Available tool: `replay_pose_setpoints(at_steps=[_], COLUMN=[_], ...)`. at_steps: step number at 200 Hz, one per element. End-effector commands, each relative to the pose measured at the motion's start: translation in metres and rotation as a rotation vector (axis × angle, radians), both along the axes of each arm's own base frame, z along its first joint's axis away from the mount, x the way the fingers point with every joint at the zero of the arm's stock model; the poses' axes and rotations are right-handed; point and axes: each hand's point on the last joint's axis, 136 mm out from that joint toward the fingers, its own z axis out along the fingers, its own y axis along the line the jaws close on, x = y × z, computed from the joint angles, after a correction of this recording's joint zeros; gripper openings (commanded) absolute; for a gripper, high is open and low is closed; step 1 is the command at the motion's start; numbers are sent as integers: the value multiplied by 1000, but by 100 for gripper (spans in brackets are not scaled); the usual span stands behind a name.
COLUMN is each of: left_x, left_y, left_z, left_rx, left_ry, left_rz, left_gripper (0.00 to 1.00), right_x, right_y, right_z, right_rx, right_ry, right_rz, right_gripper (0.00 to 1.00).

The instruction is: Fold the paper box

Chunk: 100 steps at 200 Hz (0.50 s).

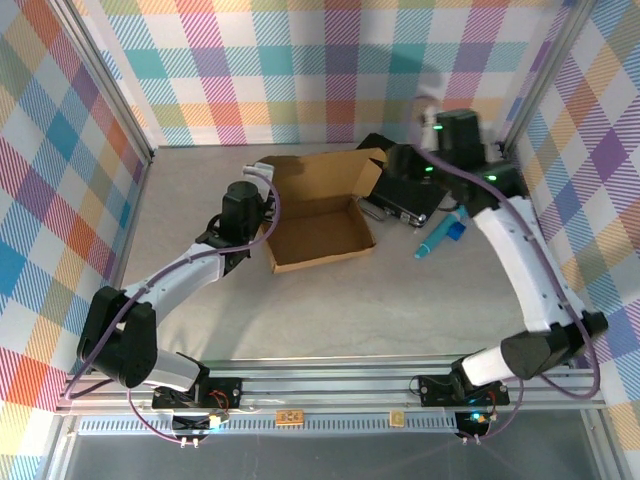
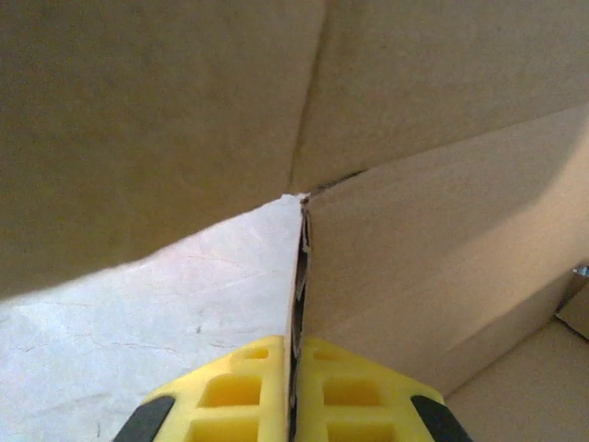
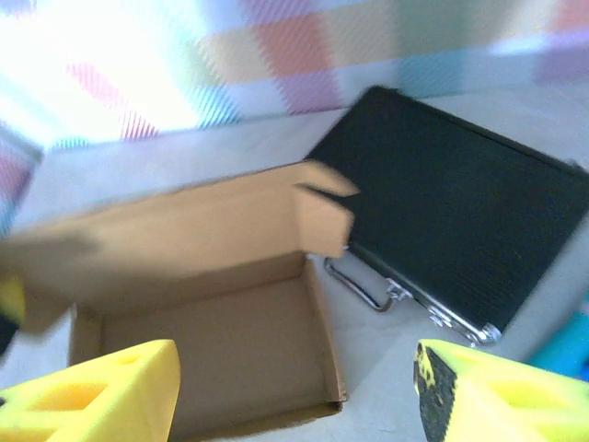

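box [image 1: 320,215]: centre, lid raised at far side, just beside black case [image 1: 405,190] | left gripper [image 2: 294,359]: clenched on box's left wall | right gripper [image 3: 294,391]: jaws apart, empty | risk: one-sided pinch may tear the wall or drag the box; unheld lid may flop onto the case

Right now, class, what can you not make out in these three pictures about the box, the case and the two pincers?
- Top view: where the left pincer grips the paper box, hidden under its own wrist.
- Left wrist view: the box's overall shape, cut off by the frame edges.
- Right wrist view: the box's flap edges, motion-blurred; the black briefcase and the blue thing, both cut by the right edge.
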Motion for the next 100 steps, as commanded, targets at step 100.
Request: replay_pose_setpoints(at_steps=[100], left_x=[-41], left_y=[10], left_z=[29], left_rx=[-178], left_ry=[-56], left_rz=[-248], left_gripper=[0], right_x=[148], right_y=[9], right_z=[-99], right_rx=[688], right_ry=[542], right_rz=[-184], right_gripper=[62])
